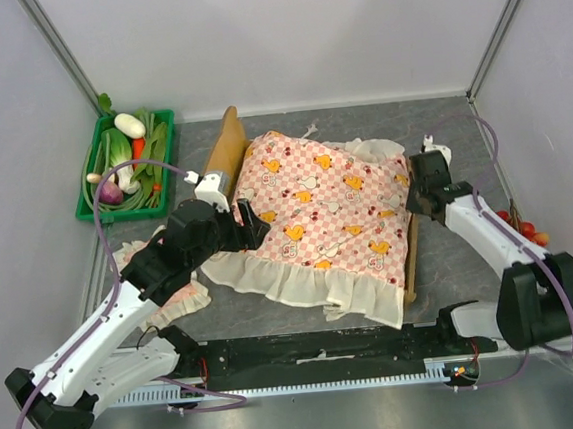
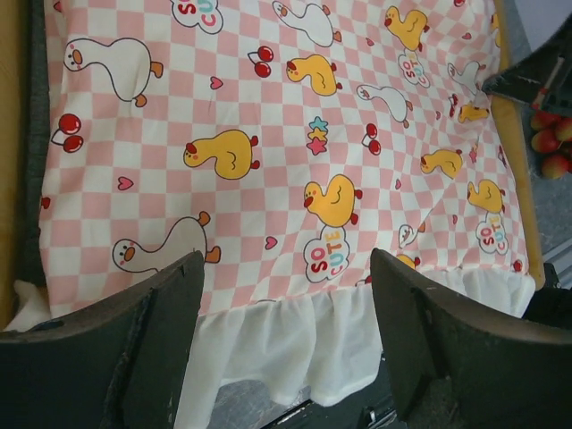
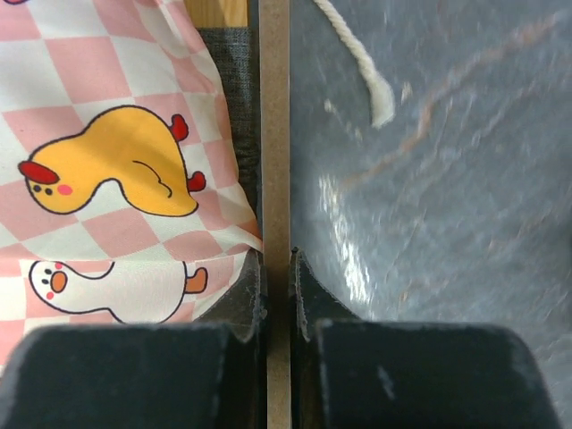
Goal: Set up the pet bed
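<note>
Far left of the pet bed (image 1: 224, 148) there's a green crate (image 1: 131, 215) of vegetables. A pink frilled pillow (image 1: 176, 298) lies by the bed's near left corner, under your left arm. Your left hand (image 2: 286, 273) is spread wide, gripping nothing, over the frilled edge of the duck-print mattress (image 1: 325, 196) that covers the bed. The bed sits mid table (image 1: 450, 250). Your right hand (image 3: 277, 268) is clamped on the bed's right side rail (image 3: 274, 134). Red fruits (image 1: 527, 229) lie right of the bed.
</note>
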